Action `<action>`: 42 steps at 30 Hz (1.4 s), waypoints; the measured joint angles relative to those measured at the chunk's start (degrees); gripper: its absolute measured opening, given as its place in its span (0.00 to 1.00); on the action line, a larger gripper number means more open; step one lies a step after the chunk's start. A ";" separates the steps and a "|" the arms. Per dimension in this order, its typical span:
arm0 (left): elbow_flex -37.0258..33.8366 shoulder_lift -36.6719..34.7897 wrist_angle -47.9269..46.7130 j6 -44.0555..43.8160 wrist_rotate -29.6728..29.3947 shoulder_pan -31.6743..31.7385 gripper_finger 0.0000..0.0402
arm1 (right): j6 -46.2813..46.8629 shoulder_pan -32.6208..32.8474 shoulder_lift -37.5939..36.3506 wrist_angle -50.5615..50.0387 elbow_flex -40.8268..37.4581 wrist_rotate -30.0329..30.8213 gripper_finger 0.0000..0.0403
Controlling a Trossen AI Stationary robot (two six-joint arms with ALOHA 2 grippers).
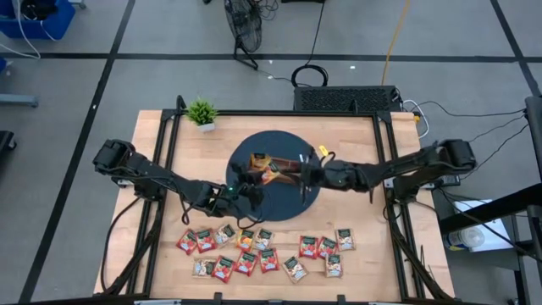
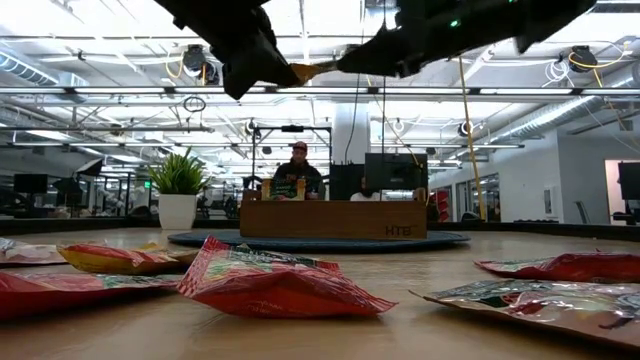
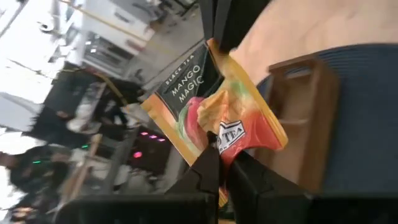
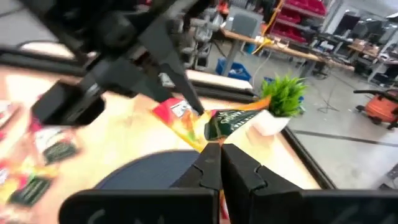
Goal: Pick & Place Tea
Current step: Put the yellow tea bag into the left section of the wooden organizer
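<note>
Both sets of jaws pinch one orange sachet (image 3: 211, 112) above the wooden tray (image 1: 273, 166) (a handover, likely); many sachets (image 1: 254, 254) below on the bench (image 1: 356, 140) remain.

A round mat (image 1: 292, 199) lies at the middle of the counter (image 1: 356, 140), with the wooden tray (image 1: 284, 161) on it. A potted plant (image 1: 201, 113) stands behind the mat to its left. The tea sachets (image 1: 262, 252) lie spread along the counter's front edge. Above the tray, the left tool (image 1: 251, 181) and the right tool (image 1: 298, 172) meet, seemingly both on one sachet (image 3: 214, 106).
</note>
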 joint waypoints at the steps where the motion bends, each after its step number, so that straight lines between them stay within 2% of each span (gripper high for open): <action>1: 0.00 0.00 0.02 -0.28 0.89 0.06 0.05 | 0.36 0.85 -0.50 -0.85 0.00 0.37 0.00; 7: -0.02 0.00 1.87 3.80 2.51 0.13 0.05 | 0.42 3.63 -0.77 -1.14 -0.02 2.56 0.00; 11: -0.02 0.00 4.01 10.80 2.35 0.02 0.03 | 0.71 3.07 -0.77 -0.43 -0.04 2.32 0.00; 17: -0.02 0.00 4.37 16.87 2.00 0.07 0.03 | 2.75 1.04 -0.77 1.23 -0.07 -2.42 0.00; 19: -0.02 0.00 4.49 20.81 0.33 -0.12 0.02 | 4.87 0.38 -0.77 1.38 -0.07 -3.80 0.00; 24: -0.02 0.00 5.12 36.83 -6.94 -1.59 0.02 | 8.09 -1.82 -0.77 1.22 -0.07 -3.82 0.02; 28: -0.02 0.00 7.39 42.82 -12.38 -2.27 0.02 | 11.19 -4.14 -0.75 0.87 -0.07 -5.62 0.12; 33: -0.02 0.01 7.76 45.68 -14.01 -2.60 0.02 | 22.81 -8.03 2.03 8.94 -0.10 -18.38 0.31; 37: -0.02 0.00 8.00 45.72 -14.49 -2.60 0.02 | 29.75 -9.84 7.64 21.41 -0.11 -26.77 0.45; 42: -0.02 0.00 7.93 45.88 -15.17 -2.60 0.02 | 33.21 -11.31 12.94 29.62 -0.11 -27.66 0.51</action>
